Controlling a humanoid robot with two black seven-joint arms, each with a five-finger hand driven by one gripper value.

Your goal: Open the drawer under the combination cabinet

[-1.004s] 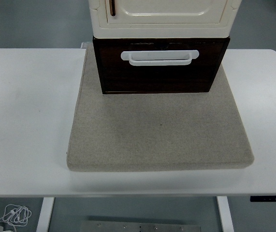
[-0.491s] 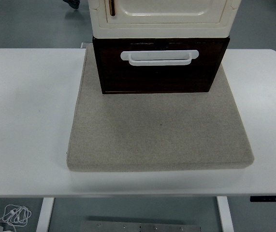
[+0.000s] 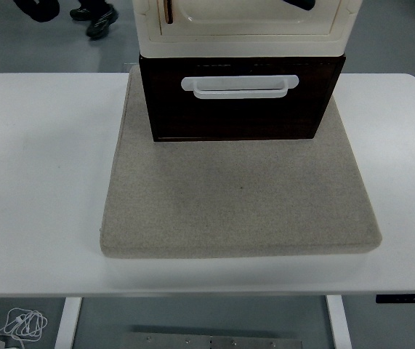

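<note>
**Drawer shut beneath the cabinet, a robot fingertip in view**

Drawer (image 3: 240, 102), dark brown with a white bar handle (image 3: 240, 85), sits closed at the bottom of the cream combination cabinet (image 3: 247, 29), its front flush with the frame. In the head view the cabinet stands at the far middle of a beige felt pad (image 3: 240, 196), which lies on the white table (image 3: 40, 182). The pad's near part is bare. Only a black fingertip of one robot hand shows at the top edge, so the hands' state cannot be told. At the top left, beyond the table, a person's dark shoes (image 3: 94, 18) stand on the grey floor. A white cable (image 3: 22, 323) lies coiled on the floor at the bottom left.
</note>
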